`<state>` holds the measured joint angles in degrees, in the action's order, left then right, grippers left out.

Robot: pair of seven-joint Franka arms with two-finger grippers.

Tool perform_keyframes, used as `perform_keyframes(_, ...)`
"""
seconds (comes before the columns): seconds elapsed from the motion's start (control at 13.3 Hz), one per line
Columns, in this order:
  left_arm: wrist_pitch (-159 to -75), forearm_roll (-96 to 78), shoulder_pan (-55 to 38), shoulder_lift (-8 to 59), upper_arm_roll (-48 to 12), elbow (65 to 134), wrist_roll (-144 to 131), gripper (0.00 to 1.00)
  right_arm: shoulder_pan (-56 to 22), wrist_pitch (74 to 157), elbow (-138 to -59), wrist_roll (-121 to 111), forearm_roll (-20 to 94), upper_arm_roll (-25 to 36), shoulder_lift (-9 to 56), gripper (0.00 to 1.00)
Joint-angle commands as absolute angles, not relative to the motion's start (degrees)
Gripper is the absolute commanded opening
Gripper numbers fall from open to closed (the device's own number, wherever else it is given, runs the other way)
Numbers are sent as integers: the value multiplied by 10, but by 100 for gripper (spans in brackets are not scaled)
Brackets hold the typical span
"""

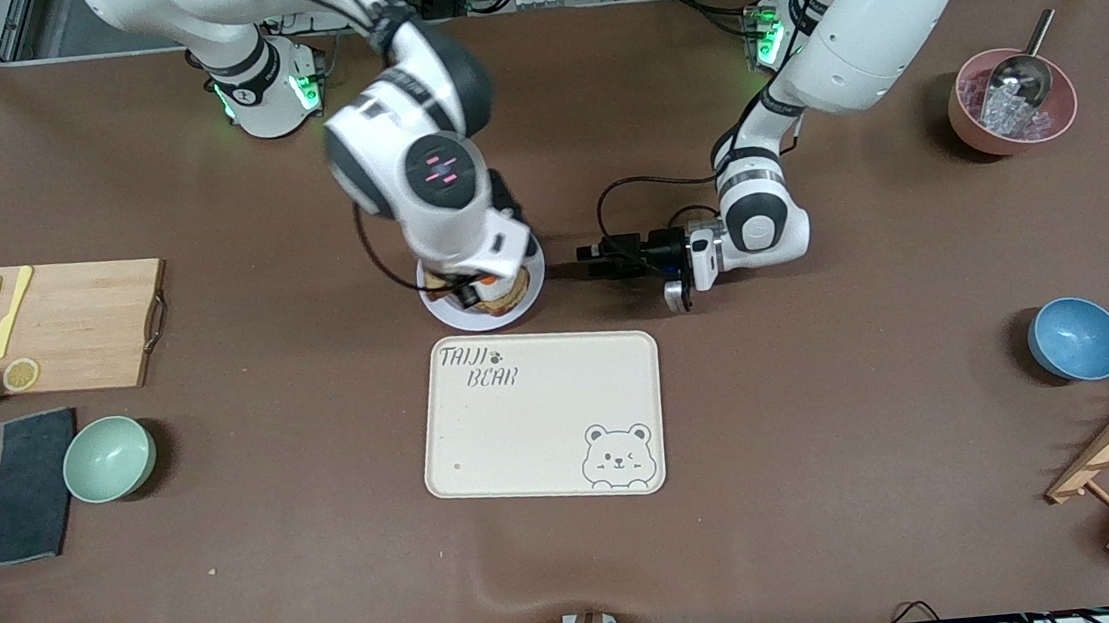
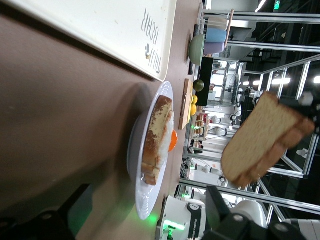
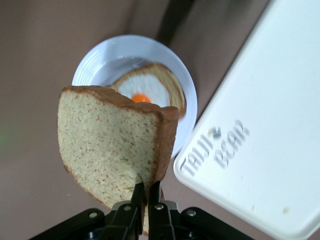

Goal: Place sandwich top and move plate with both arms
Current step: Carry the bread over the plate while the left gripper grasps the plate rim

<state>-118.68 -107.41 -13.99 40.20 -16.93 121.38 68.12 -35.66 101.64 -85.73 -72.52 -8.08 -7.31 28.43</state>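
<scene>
Right wrist view shows the right gripper point(image 3: 144, 192) pinching the sandwich top point(image 3: 112, 150) by its lower crust, the plain brown slice hanging on edge in the air. Under it lies the plate point(image 3: 95, 62), pale and round, carrying a bread slice with a fried egg point(image 3: 150, 92) whose orange yolk faces up. The slice in the grip hangs over the plate's rim, clear of the egg, with open air between them.

In the front view the plate point(image 1: 533, 293) sits near the table's centre, mostly covered by the right arm's wrist. The cream bear tray point(image 1: 542, 415) lies at about 6 o'clock from the plate, nearer the front camera, its rounded corner edge just beside the plate's rim with a thin strip of brown table between.

The left gripper point(image 1: 593, 254) lies low at roughly 3 o'clock from the plate, near its rim, pointing at it with its fingers spread apart and nothing between them. The left wrist view shows bare table running up to the plate's rim point(image 2: 145, 200).

A wooden cutting board point(image 1: 74, 323) is well apart at 9 o'clock, toward the right arm's end.
</scene>
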Motion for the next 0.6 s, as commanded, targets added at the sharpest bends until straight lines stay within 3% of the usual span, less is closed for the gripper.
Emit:
perform_keyframes(0.0,-1190,-1101,-152,417,-171,1205,706,94,-371,1031,-824,-744,-114,-62,325,0)
perform_keyframes(0.53,-1193,-1164,-185,445,-170,1189,758,79,-366,1042,-829,-781,-147,-62,361,0)
